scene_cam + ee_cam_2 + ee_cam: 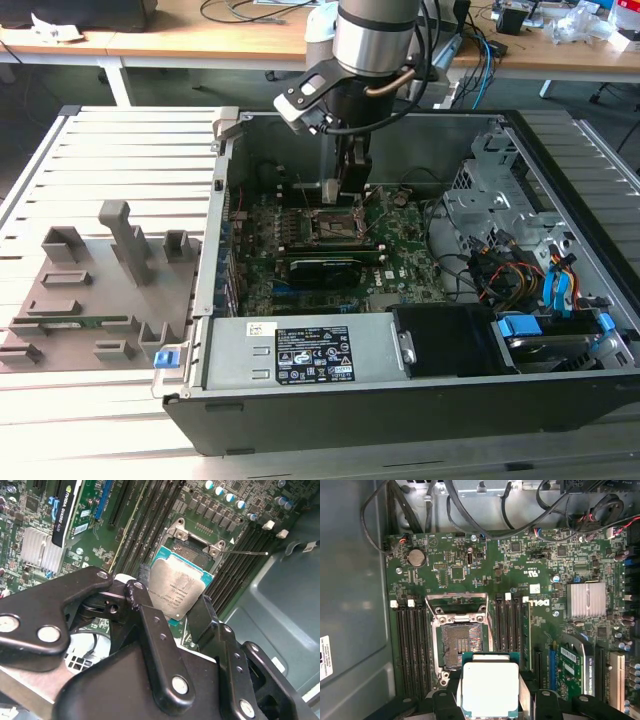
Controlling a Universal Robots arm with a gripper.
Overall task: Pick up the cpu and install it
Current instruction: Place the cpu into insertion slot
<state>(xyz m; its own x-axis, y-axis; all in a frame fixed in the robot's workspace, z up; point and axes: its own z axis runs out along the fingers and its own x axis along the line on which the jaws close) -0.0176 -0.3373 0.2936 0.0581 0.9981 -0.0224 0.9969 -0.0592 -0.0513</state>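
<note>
- Pickup looks done: the gripper [170, 599] is clamped on the cpu [490, 687].
- Cpu hangs just above the empty socket [335, 224], near the middle of the exterior view; it is not yet seated.

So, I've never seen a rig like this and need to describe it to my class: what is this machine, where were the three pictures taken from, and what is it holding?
The exterior view comes from a camera off the arm. It shows a robot arm reaching down into an open computer case that lies on a slatted table. A grey parts holder sits at the exterior view's left. Both wrist views come from cameras riding on the arm, and they look at the green motherboard. The gripper is closed on the cpu, a small silvery square, close to the open, empty socket.
</note>
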